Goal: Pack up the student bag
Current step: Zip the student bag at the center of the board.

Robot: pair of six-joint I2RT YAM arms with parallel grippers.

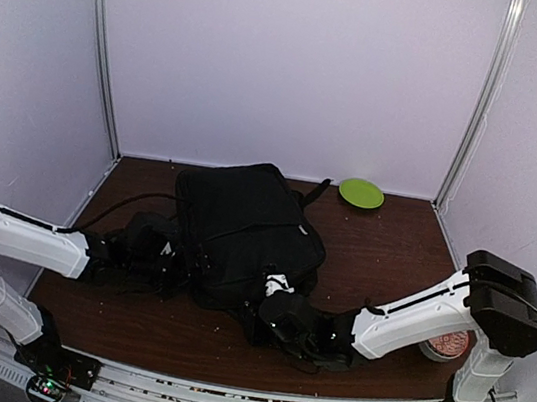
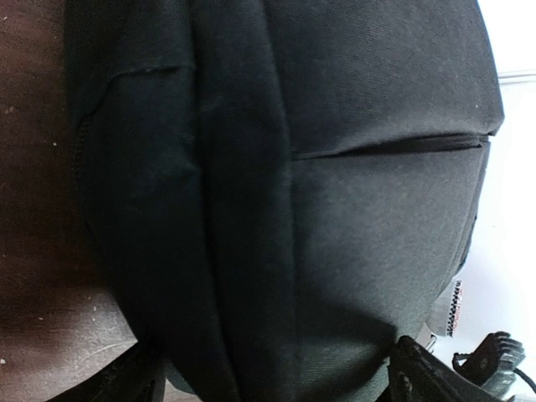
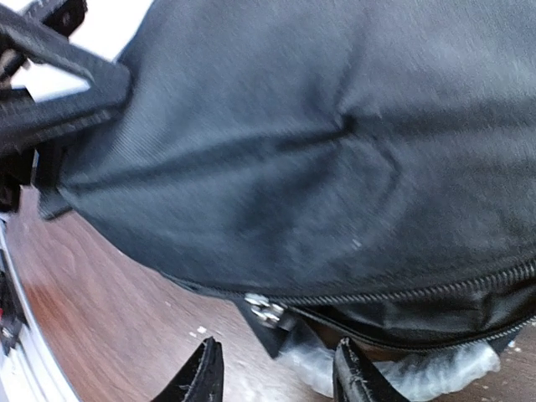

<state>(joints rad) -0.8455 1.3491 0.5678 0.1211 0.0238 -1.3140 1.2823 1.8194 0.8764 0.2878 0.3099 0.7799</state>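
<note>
One student bag (image 1: 245, 223), soft black woven fabric

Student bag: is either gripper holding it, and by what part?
No hold shows: the right gripper is open, just short of the zipper pull; the left gripper is open, spread against the student bag.

Blk student bag (image 1: 244, 228); dk brown woodgrain table (image 1: 393, 245); lime green disc (image 1: 362, 193).

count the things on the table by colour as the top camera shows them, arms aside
black: 1, the student bag
green: 1, a round dish
white and red: 1, a round item at the right edge, partly hidden
total: 3
</note>
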